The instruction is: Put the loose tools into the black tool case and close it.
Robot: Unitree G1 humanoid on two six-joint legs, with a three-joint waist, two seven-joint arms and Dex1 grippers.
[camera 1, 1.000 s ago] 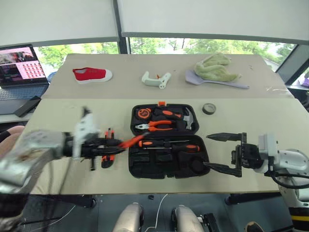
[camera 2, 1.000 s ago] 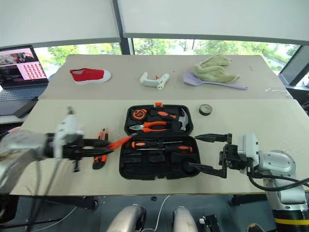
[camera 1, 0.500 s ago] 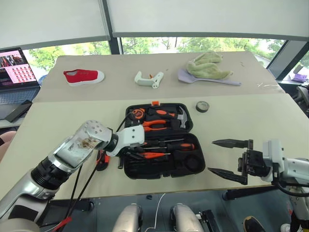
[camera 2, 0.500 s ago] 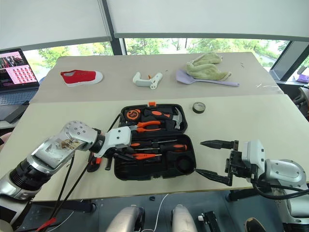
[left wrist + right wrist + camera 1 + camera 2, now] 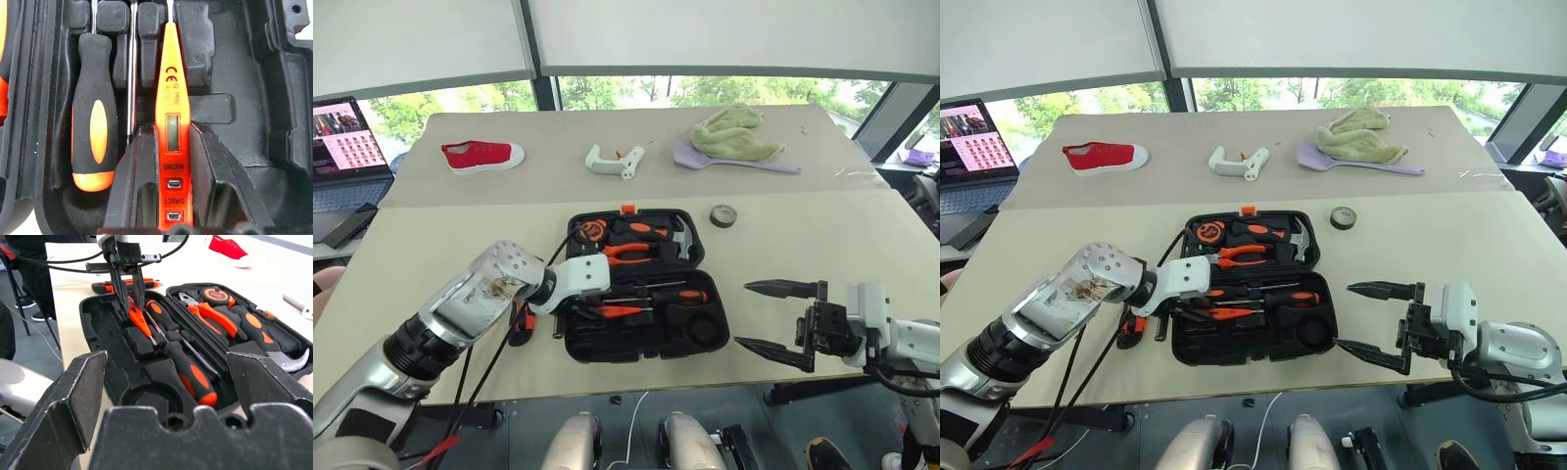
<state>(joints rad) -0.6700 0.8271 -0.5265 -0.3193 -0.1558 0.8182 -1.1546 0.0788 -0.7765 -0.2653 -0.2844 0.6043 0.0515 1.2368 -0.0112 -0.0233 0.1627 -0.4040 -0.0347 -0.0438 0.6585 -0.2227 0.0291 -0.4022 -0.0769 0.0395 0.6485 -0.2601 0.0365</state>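
Left tool point(image 5: 168, 215) pinches our slim orange tester screwdriver point(image 5: 170, 122), tip down inside open black case point(image 5: 715, 304) at mid-surface. Right tool point(image 5: 781, 318) gapes wide, empty, beside case's right edge. Risk we judge: tester sits askew over moulded slot, so release could leave it proud and block lid. Two black-and-orange screwdrivers lie slotted alongside. Tape roll point(image 5: 723, 216) waits loose behind case, knife point(image 5: 122, 284) on surface left of it.
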